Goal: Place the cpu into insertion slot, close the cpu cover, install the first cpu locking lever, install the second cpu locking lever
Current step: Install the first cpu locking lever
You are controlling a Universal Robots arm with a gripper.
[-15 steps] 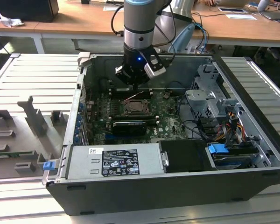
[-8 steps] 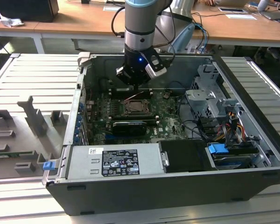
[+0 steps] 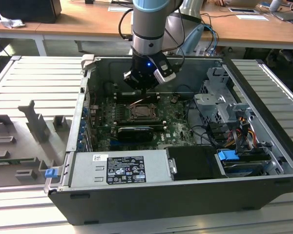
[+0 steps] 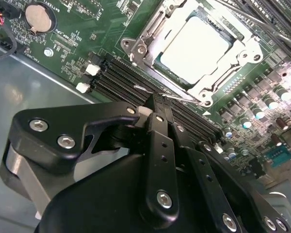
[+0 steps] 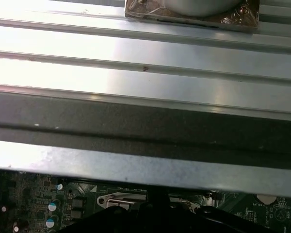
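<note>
cpu: the cpu [image 4: 196,43] is lying flat in the insertion slot [image 4: 161,62] on the green board, its pale top facing up; being square, it is showing no long axis.

cover: the cpu cover [image 4: 242,53] is lying down around the cpu as a silvery frame, so it is looking closed.

lever: a thin wire lever [image 4: 172,97] is running along the slot's near edge, right at the fingertips.

gripper: the gripper [image 4: 157,103] is narrowed to almost nothing at that wire; whether it is pinching it, I cannot tell.

step: the work is probably standing at a locking lever, calling for a sideways tuck under its hook.
</note>
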